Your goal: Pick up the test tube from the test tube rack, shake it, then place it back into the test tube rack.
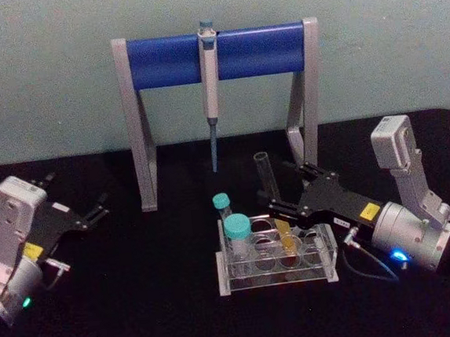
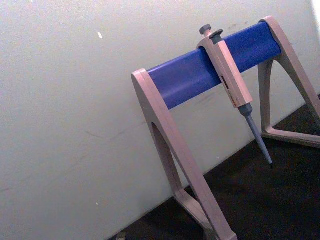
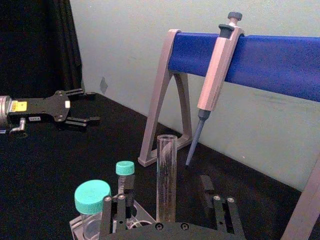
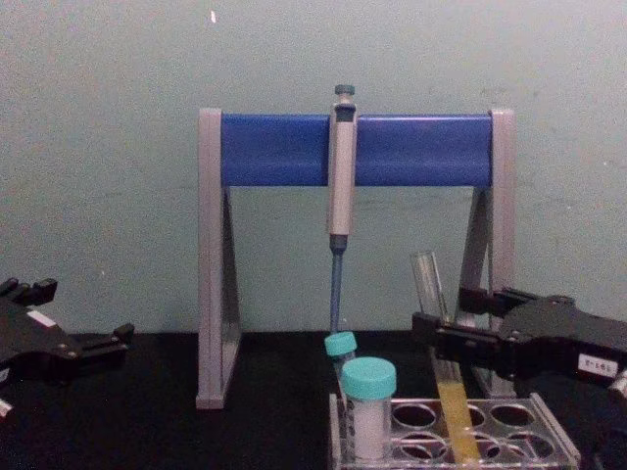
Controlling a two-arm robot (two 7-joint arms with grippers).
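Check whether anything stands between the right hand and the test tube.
Nothing visible does. The open right hand has its fingers on either side of the test tube, which stands in the test tube rack. The teal-capped vials stand farther left, outside the fingers. The left hand idles far left.

Stickers [image 1: 33, 250] on the left claw [image 1: 101, 206] and right claw [image 1: 280, 186] are too blurred to read.

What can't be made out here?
- Right wrist view: lower end of the test tube, hidden behind the body of the right gripper.
- Chest view: base of the test tube rack, cut by the bottom edge.
- Right wrist view: arm behind the left gripper, cut off by the frame edge.
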